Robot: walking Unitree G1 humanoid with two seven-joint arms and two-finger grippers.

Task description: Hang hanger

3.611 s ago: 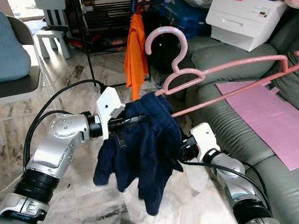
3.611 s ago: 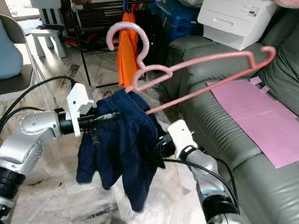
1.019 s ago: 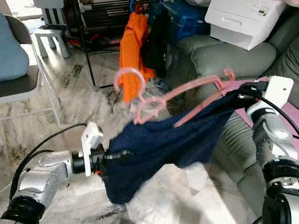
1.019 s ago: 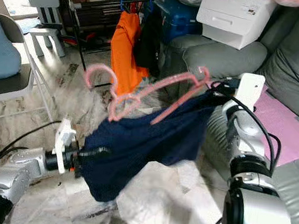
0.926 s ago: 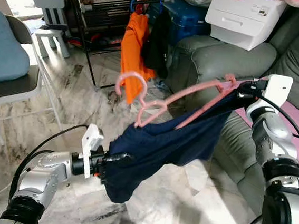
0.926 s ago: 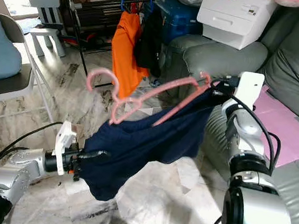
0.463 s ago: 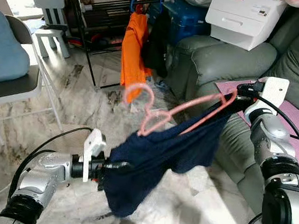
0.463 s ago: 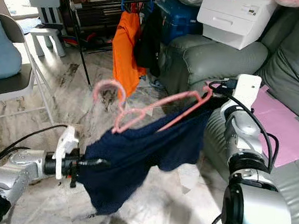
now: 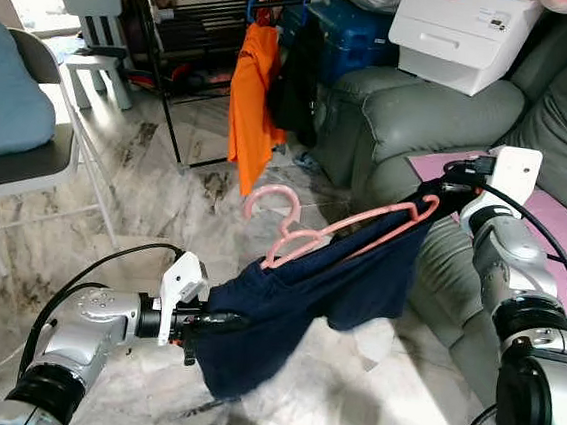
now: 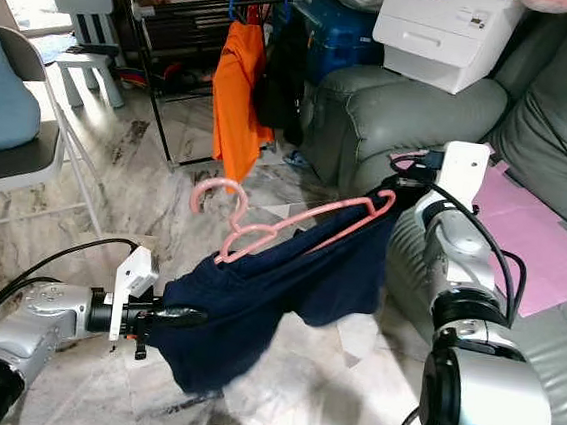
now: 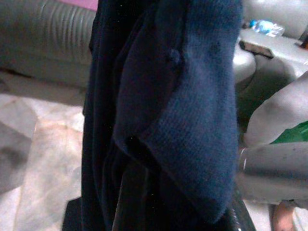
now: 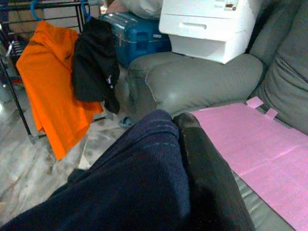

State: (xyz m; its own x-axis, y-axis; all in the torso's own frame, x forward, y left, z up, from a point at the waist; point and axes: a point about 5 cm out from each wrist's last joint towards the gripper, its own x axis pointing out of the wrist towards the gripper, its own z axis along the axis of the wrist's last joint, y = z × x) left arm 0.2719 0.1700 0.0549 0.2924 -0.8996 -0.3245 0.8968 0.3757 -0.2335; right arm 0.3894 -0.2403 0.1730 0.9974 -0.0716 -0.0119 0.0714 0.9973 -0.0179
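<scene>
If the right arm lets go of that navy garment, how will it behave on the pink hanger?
Probably floppy: the navy garment sags between the left gripper and the right gripper. The pink hanger looks stiff and thin, and lies tilted, so the cloth might slide toward its low end. It likely would not hold any shape.

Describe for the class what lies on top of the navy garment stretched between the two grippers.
A pink hanger lies along the navy garment, hook toward the left gripper. Its end toward the left gripper is tucked into the cloth, so how it is held stays hidden.
</scene>
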